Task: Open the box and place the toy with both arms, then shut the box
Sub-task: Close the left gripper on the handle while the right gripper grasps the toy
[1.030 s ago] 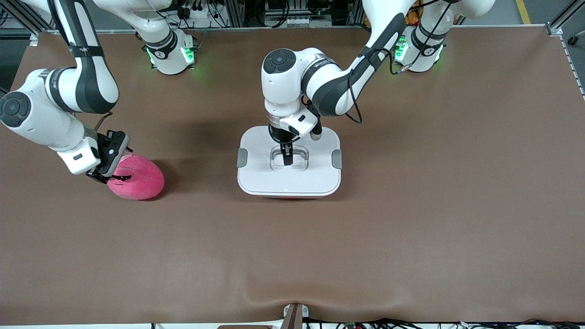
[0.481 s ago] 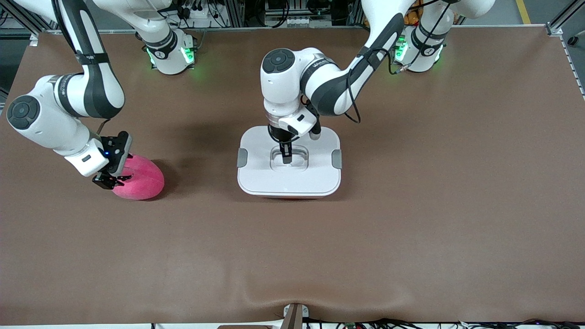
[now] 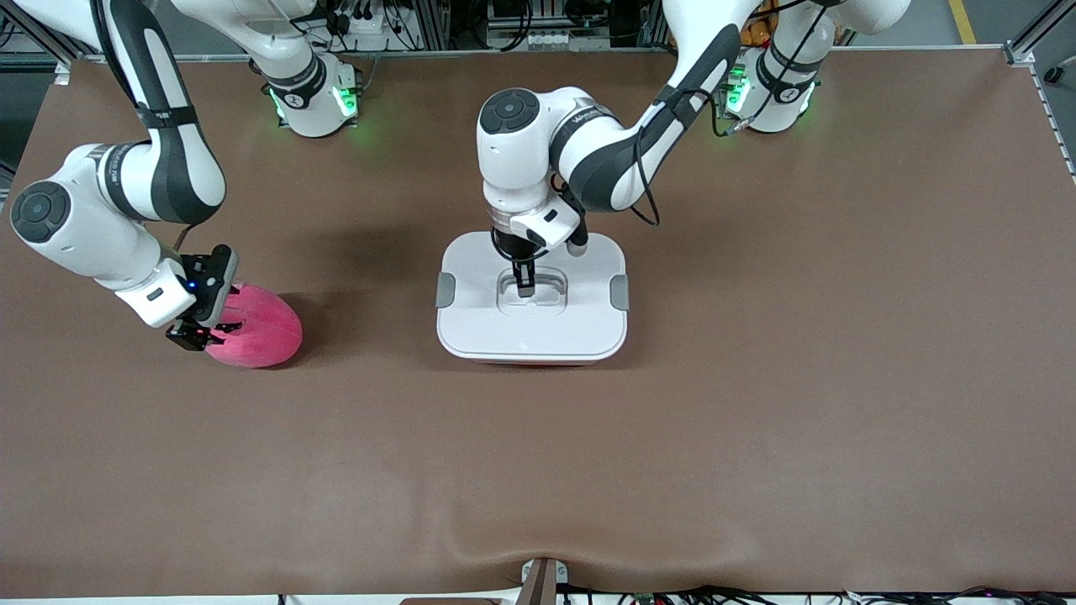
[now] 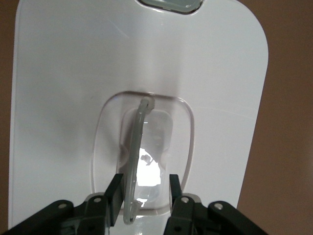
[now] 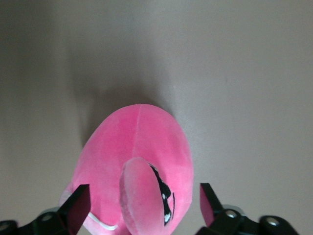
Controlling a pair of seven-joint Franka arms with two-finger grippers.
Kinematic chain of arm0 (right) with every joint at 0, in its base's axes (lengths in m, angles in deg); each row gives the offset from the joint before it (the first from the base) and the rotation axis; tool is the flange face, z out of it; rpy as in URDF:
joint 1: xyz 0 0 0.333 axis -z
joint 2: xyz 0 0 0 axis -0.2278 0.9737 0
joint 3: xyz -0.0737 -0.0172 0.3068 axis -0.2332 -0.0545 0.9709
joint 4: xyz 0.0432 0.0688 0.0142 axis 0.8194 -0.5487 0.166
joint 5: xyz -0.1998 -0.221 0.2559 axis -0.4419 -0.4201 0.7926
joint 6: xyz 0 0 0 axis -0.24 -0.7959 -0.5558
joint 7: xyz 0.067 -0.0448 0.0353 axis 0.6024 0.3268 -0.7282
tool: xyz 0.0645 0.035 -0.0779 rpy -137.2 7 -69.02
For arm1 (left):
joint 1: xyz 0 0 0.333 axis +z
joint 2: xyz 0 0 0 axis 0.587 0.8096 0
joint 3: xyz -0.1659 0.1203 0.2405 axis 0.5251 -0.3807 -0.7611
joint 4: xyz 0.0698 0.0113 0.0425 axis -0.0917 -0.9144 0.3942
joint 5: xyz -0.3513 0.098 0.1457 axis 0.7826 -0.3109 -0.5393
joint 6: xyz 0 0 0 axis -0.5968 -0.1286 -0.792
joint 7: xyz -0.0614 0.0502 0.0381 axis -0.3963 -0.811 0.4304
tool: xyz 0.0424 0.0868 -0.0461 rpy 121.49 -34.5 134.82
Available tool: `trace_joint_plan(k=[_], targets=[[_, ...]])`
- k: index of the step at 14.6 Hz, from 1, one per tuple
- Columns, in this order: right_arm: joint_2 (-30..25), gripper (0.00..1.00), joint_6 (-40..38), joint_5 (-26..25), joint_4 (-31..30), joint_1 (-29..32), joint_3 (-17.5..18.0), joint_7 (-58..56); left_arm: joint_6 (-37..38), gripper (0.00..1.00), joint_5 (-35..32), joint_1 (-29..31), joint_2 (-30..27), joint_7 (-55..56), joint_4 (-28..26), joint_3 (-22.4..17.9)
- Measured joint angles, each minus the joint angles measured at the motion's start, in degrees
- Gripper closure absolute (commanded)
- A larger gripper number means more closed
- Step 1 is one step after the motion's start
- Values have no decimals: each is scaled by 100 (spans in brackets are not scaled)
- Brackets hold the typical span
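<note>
The box [image 3: 532, 328] sits mid-table with its white lid on and a grey clip [image 3: 445, 290] at each end. My left gripper [image 3: 524, 289] points down into the lid's recess. In the left wrist view its fingers [image 4: 113, 193] straddle the raised clear handle [image 4: 137, 142]: one pad touches it, and a gap remains on the other side. The hot-pink toy [image 3: 262, 332] lies toward the right arm's end of the table. My right gripper [image 3: 204, 330] is low over it, open. In the right wrist view the toy [image 5: 132, 152] sits between the spread fingertips [image 5: 78, 203] without touching them.
Brown table mat [image 3: 756, 378] stretches wide on every side of the box and toy. The arm bases with green lights [image 3: 315, 101] stand along the table edge farthest from the front camera. A small bracket [image 3: 540, 576] sits at the edge nearest the camera.
The left gripper's jaws have narrowed around the handle. The right gripper has come down lower over the toy's end, and its arm has shifted slightly.
</note>
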Motion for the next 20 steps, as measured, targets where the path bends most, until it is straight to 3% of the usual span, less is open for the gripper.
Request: trace_joint_plan(k=[2, 3, 6, 11, 14, 20], targets=[[0, 95, 26, 0, -1, 1, 0, -97, 1, 71, 0, -5, 1, 0, -2, 0], [0, 100, 29, 0, -1, 3, 0, -111, 1, 73, 0, -5, 1, 0, -2, 0], [0, 100, 29, 0, -2, 27, -4, -156, 1, 83, 0, -5, 1, 0, -3, 0], [-6, 100, 40, 0, 2, 42, -5, -203, 4, 91, -1, -34, 2, 0, -39, 1], [-41, 100, 47, 0, 17, 42, -5, -207, 4, 100, -2, -39, 2, -4, -42, 1], [-69, 100, -61, 4, 223, 47, -20, -206, 4, 100, -14, -39, 2, -12, -43, 1]])
